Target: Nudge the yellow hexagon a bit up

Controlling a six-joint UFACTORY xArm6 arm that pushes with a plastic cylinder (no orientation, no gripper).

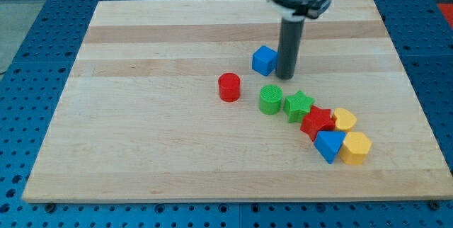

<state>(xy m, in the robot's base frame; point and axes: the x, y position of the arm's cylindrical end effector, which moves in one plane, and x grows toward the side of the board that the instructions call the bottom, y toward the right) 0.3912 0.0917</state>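
The yellow hexagon (355, 147) lies at the lower right of the wooden board (141, 143), touching a blue triangular block (329, 144) on its left. A yellow heart (345, 120) sits just above it, next to a red star (316, 121). My tip (286, 77) is at the end of the dark rod, right beside the blue cube (264, 59) on its right side. The tip is well up and to the left of the yellow hexagon, not touching it.
A red cylinder (228, 86) stands left of centre. A green cylinder (270, 99) and a green star (298, 104) lie between the tip and the cluster at the lower right. The board's right edge is near the hexagon.
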